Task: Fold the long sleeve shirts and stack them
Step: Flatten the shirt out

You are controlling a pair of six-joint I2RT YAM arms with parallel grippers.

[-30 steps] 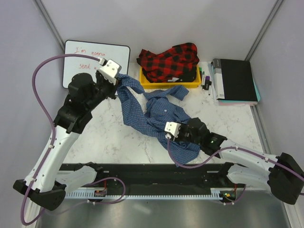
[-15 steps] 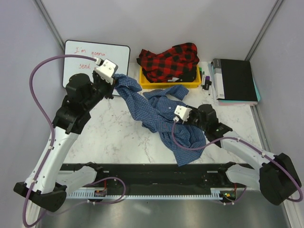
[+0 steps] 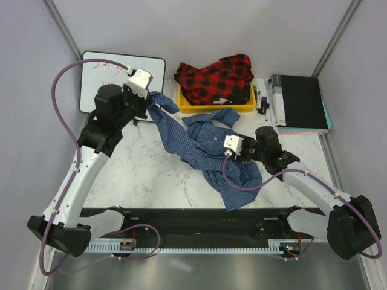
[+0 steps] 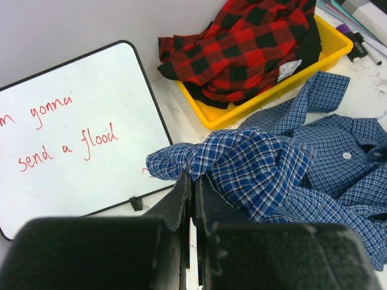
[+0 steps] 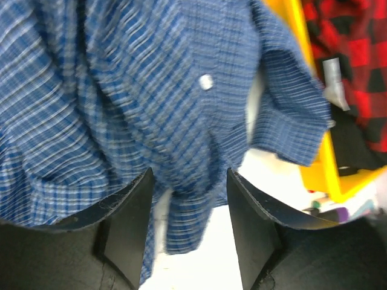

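Shirts first: the blue checked shirt (image 3: 202, 151) sprawls crumpled across the middle of the worktop (image 3: 145, 172), while the red plaid shirt (image 3: 214, 75) sits heaped in the yellow tray (image 3: 214, 109) behind it. Our left claw (image 4: 192, 181) is pinched tight on one blue edge near the whiteboard (image 4: 72, 139) (raised, we judge, to draw the cloth out flat). Our right claw (image 5: 187, 181) stands wide over the shirt's front, gripping nothing.

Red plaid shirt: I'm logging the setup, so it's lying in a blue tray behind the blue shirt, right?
The tray is yellow, not blue; the top external view shows it. The red plaid shirt does lie in it, behind the blue shirt.
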